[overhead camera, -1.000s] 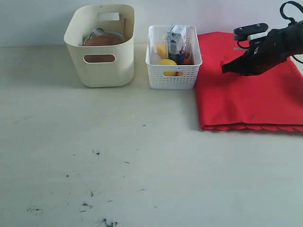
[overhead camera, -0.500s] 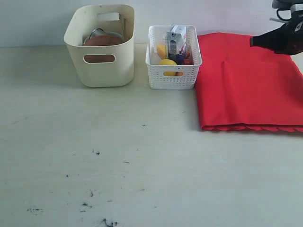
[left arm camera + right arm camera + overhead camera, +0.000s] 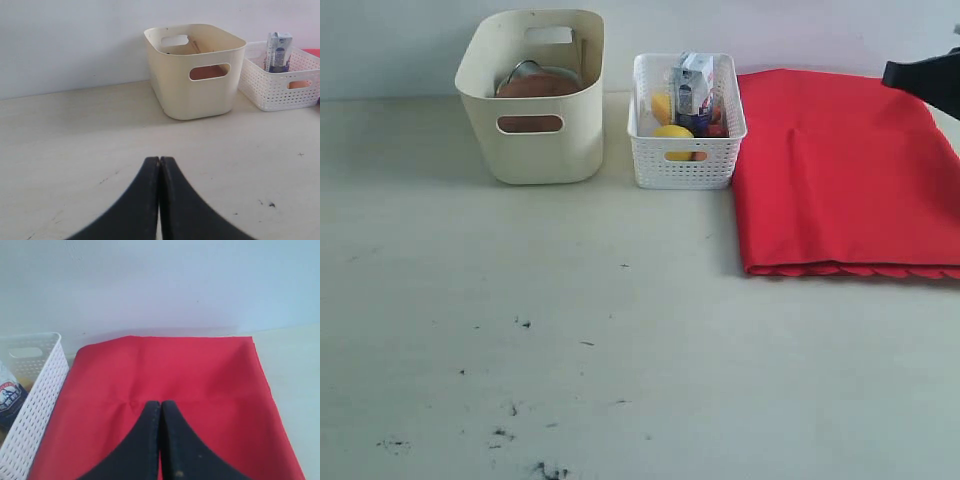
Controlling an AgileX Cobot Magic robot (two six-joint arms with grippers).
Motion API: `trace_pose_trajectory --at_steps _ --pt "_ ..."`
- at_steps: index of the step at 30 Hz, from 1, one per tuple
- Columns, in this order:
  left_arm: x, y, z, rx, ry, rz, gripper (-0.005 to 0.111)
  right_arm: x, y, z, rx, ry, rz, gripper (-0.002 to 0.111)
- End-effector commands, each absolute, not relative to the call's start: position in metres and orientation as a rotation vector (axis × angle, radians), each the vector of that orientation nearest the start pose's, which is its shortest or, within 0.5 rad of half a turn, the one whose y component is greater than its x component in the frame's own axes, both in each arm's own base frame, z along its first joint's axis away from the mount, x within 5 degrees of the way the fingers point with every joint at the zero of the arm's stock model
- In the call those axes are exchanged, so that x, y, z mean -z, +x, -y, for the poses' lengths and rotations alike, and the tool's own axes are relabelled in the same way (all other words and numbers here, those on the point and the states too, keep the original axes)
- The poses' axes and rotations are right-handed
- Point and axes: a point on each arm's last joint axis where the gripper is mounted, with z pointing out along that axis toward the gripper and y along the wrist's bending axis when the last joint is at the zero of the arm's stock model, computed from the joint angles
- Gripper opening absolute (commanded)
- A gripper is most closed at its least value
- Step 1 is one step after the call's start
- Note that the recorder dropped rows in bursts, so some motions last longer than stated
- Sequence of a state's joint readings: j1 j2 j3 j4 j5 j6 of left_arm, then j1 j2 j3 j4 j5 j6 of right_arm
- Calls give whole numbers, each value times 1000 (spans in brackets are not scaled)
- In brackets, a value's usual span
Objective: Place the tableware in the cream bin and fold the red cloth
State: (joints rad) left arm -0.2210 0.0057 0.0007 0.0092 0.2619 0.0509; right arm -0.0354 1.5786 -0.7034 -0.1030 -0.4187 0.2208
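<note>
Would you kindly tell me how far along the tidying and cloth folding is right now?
Done, it seems: a brown plate sits inside the cream bin, no tableware shows on the table, and the red cloth lies flat, apparently doubled at its scalloped edge. In hand: nothing; the left end effector and right end effector are shut, empty. Left: perhaps nothing, unless another fold is wanted.

Red cloth point(image 3: 840, 170) partly out of frame

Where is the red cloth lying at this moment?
In the exterior view, the red cloth lies flat on the right side of the table, next to the white lattice basket on its left.
</note>
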Motion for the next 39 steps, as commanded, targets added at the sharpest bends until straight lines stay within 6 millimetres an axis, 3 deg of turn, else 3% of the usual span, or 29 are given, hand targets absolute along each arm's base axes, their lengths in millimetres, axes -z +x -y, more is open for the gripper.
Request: trace_pose_trajectory --at_steps 1,10,23,32,39 --pt "-189 54 12 111 244 -1732 3 -217 293 6 -129 133 -1842 0" --pt "-189 54 12 111 244 -1732 3 -225 224 1 -209 169 -1678 0" --pt "-189 54 12 111 244 -1732 3 -206 125 -7 -240 95 -1574 0" --pt "-189 54 12 111 244 -1732 3 -219 104 -6 -210 83 -1481 0" --pt "-189 54 12 111 244 -1732 3 -221 102 -6 -207 84 -1470 0"
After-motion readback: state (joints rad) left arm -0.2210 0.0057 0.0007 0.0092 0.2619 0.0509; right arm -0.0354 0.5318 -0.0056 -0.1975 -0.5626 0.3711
